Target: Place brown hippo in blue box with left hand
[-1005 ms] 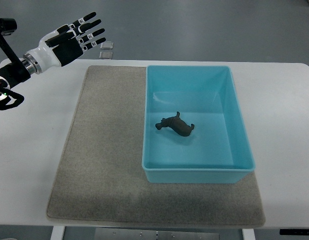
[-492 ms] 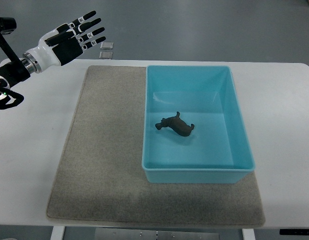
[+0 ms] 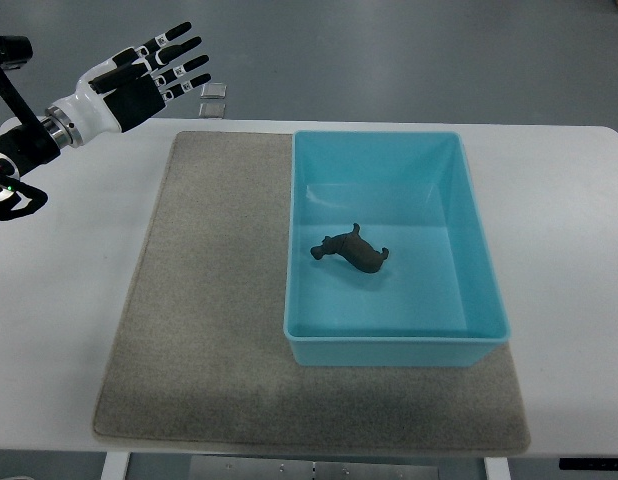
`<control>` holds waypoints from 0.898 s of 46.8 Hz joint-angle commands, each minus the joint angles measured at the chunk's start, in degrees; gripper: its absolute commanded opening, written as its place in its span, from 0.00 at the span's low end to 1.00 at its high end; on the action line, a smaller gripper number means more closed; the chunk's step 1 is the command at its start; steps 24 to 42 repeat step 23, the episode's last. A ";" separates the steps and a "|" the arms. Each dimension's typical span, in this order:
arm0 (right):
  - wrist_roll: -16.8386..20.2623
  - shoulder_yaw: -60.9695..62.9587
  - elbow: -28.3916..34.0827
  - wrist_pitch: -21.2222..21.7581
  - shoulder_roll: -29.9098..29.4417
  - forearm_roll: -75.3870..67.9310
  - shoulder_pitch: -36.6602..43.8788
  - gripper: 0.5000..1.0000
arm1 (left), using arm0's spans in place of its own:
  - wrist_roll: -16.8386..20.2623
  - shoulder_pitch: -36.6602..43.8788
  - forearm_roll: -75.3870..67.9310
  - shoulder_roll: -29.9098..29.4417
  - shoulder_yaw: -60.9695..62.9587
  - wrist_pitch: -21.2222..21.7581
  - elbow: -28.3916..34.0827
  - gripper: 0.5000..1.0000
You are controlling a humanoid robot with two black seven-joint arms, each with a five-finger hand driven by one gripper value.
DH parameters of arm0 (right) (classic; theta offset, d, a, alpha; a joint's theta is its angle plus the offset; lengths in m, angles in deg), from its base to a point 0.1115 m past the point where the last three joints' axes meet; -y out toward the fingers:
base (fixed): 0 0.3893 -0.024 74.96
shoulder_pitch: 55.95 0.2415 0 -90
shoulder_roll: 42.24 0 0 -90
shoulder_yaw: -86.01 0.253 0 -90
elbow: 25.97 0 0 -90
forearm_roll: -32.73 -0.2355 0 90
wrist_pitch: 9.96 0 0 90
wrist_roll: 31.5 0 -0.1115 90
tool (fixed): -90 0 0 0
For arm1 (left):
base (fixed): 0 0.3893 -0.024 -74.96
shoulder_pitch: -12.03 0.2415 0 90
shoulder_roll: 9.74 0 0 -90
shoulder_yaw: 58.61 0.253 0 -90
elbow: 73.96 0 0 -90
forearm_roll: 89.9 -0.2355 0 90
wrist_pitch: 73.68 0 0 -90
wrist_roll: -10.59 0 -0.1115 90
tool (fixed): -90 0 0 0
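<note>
- White table (image 3: 569,250) fills the view, with a grey mat (image 3: 209,310) spread over its middle.
- Blue box (image 3: 484,270) sits on the mat's right part.
- Brown hippo (image 3: 352,250) lies on the box floor, near the centre.
- Left hand (image 3: 139,75) hovers at the upper left, well apart from the box, fingers (image 3: 179,48) spread, holding nothing.
- Two small clear pieces (image 3: 214,98) lie beyond the table's far edge.
</note>
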 commanded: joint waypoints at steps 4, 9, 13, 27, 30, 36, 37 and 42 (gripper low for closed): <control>-0.01 0.05 0.14 0.08 0.00 -0.20 0.01 0.87 | -0.01 -0.02 0.10 -0.02 -0.14 0.00 -0.04 1.00; -0.01 0.05 0.14 0.08 0.00 -0.29 0.10 0.87 | 0.00 -0.02 0.10 -0.19 -0.40 0.00 -0.13 1.00; 0.07 0.05 0.49 0.43 0.00 -0.03 0.10 0.87 | -0.01 -0.02 0.01 -0.45 -1.02 0.00 -0.13 1.00; -0.28 0.14 1.02 0.95 0.00 -0.02 0.10 0.87 | -0.01 0.07 0.01 -0.63 -1.11 0.00 -0.04 1.00; -0.28 0.14 1.02 0.95 0.00 -0.02 0.10 0.87 | -0.01 0.07 0.01 -0.63 -1.11 0.00 -0.04 1.00; -0.28 0.14 1.02 0.95 0.00 -0.02 0.10 0.87 | -0.01 0.07 0.01 -0.63 -1.11 0.00 -0.04 1.00; -0.28 0.14 1.02 0.95 0.00 -0.02 0.10 0.87 | -0.01 0.07 0.01 -0.63 -1.11 0.00 -0.04 1.00; -0.28 0.14 1.02 0.95 0.00 -0.02 0.10 0.87 | -0.01 0.07 0.01 -0.63 -1.11 0.00 -0.04 1.00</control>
